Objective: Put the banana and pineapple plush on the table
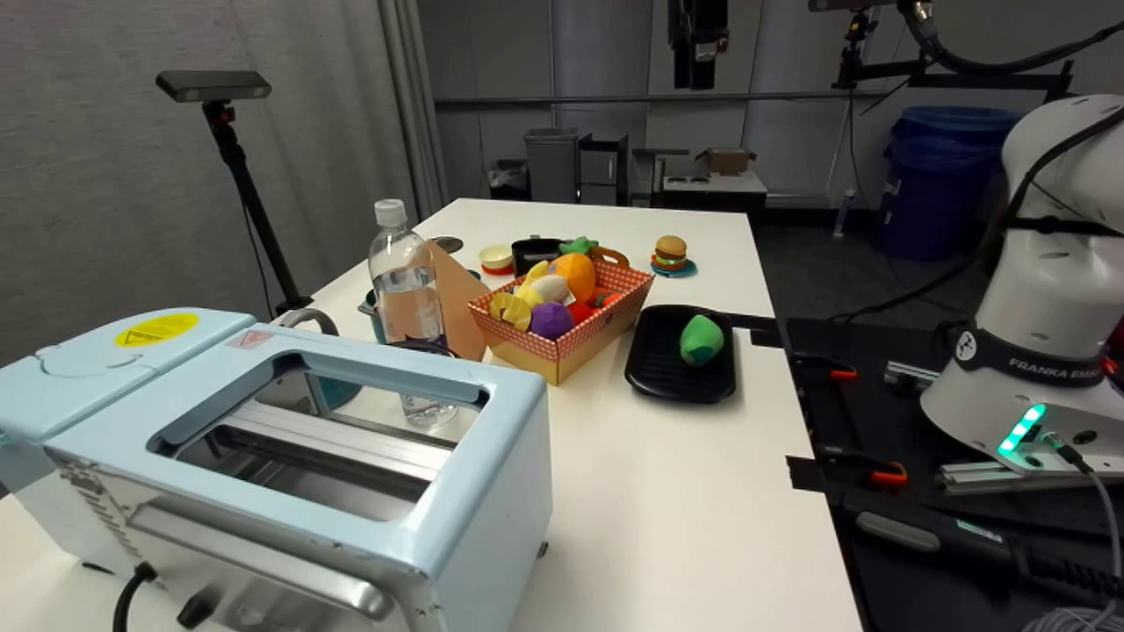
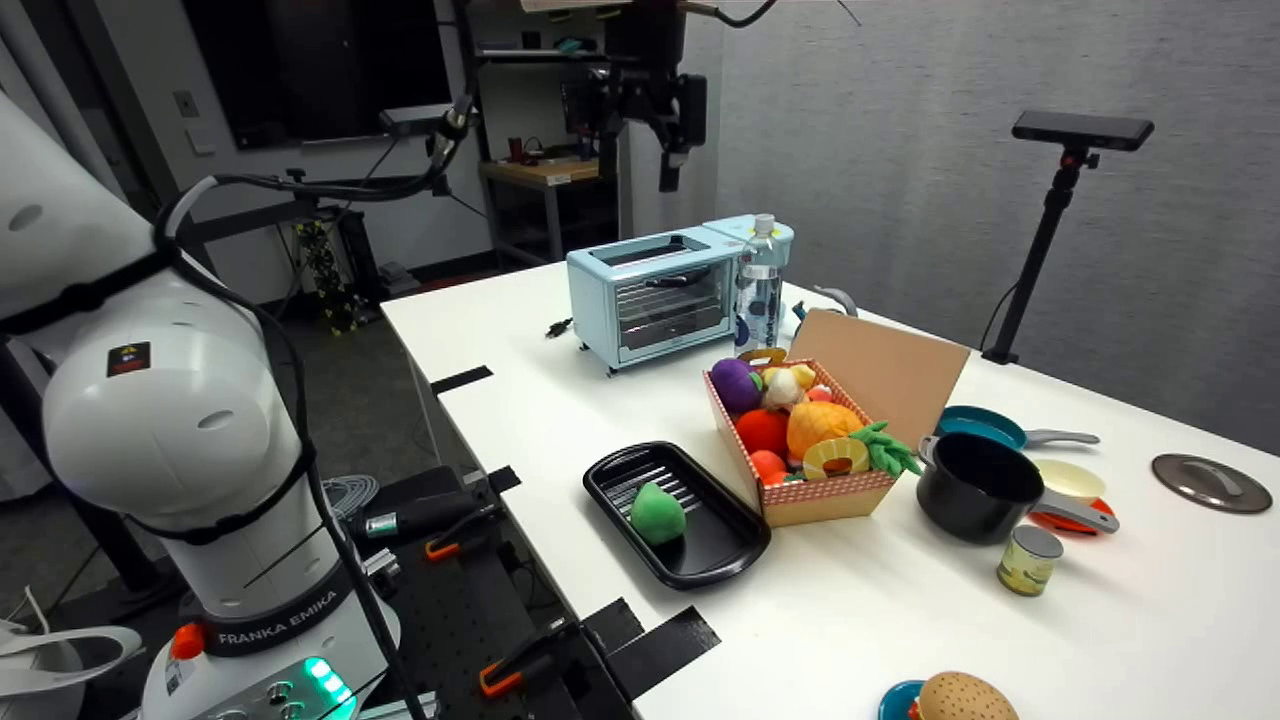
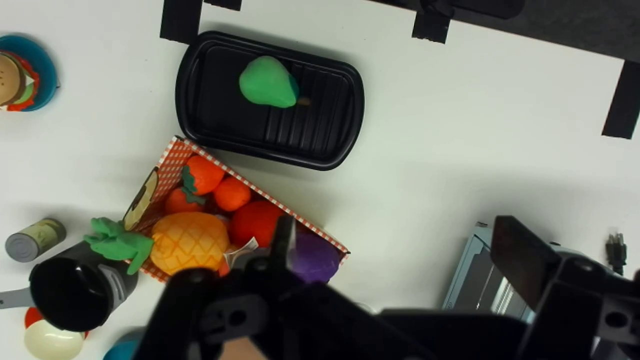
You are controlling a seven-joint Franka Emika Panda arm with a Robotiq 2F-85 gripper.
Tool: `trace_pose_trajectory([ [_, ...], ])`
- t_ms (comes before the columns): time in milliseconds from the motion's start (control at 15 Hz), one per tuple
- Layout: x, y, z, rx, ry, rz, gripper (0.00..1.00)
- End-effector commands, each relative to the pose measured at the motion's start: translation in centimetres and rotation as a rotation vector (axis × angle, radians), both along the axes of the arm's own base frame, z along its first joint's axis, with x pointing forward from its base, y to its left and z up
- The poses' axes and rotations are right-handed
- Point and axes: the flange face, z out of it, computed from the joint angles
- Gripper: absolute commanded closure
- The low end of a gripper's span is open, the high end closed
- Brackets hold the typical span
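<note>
The basket (image 1: 601, 338), with a red-checked rim, stands on the white table (image 1: 667, 509). The orange-yellow pineapple plush (image 2: 820, 424) lies in it, its green leaves hanging over the edge; it also shows in the wrist view (image 3: 189, 241). A bright yellow soft toy, seemingly the banana (image 1: 535, 273), lies in the basket, partly covered by a whitish toy; in the wrist view it is hidden behind the gripper. My gripper (image 3: 395, 225) is open and empty, with its fingers wide apart. It hangs high above the table in both exterior views (image 2: 638, 172).
A black tray (image 3: 330, 142) with a green toy (image 3: 267, 82) stands beside the basket. A light blue toaster oven (image 2: 650, 300), a tall bottle (image 2: 760, 290) and the basket's raised lid (image 2: 880, 370) stand nearby. A black pot (image 2: 965, 500) and can (image 2: 1030, 560) stand behind.
</note>
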Motion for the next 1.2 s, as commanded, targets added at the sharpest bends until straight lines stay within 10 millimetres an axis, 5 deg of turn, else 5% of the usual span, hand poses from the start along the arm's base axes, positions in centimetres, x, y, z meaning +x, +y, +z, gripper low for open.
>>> trace_pose_trajectory([
  [0, 0.0, 0.0, 0.1, 0.000, 0.001, 0.000, 0.00],
  [400, 0.0, 0.0, 0.1, 0.000, 0.000, 0.000, 0.00],
  [467, -1.7, -1.2, 1.6, 0.005, -0.002, -0.003, 0.00],
  [1133, -1.4, -5.3, 2.2, 0.017, -0.018, -0.084, 0.00],
])
